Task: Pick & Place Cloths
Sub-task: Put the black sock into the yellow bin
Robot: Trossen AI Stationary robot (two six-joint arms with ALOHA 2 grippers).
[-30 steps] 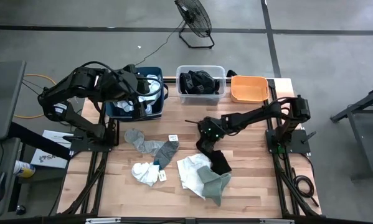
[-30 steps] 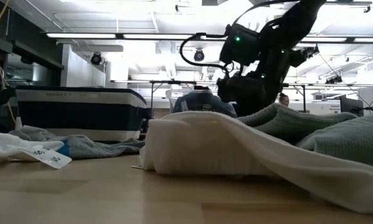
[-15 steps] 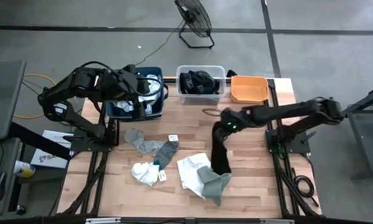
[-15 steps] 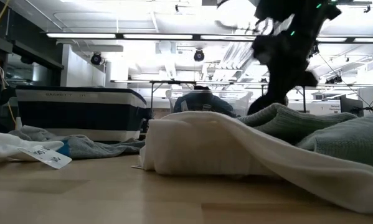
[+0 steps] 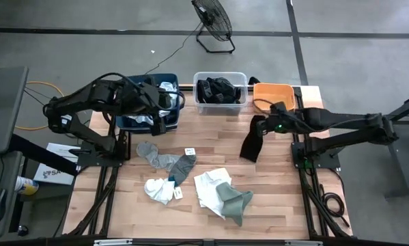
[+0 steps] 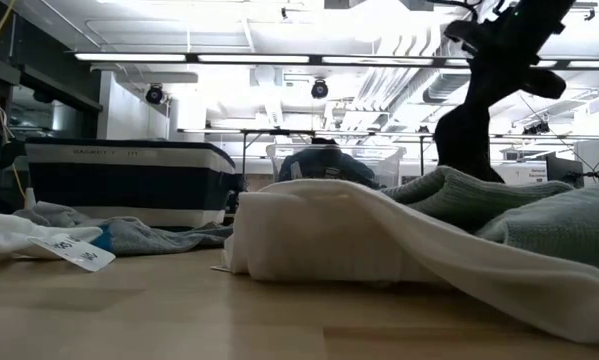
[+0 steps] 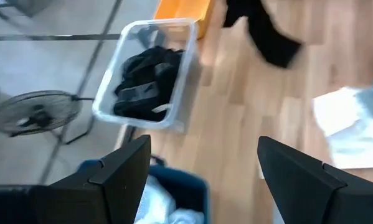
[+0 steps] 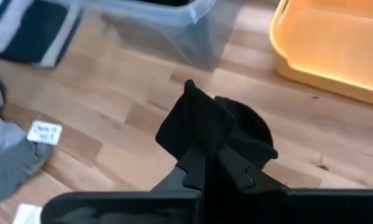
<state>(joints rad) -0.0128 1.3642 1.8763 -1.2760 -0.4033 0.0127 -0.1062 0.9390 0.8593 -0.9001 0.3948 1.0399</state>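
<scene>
From above, we see the right claw [image 5: 267,123] pinched tight on a black cloth [image 5: 251,142] dangling beneath it, above the surface [image 5: 272,191]. At the wrist, its fingers [image 8: 202,163] clamp the fabric. The left claw [image 5: 162,108] gapes wide, empty.

Some lettering can be made out, both on the sock tags and the bin.

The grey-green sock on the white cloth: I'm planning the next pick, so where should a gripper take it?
Probably from straight above, at the grey-green sock's bunched middle hump. It lies crumpled over the white cloth, so a pinch on the raised fold should avoid dragging the cloth beneath.
</scene>
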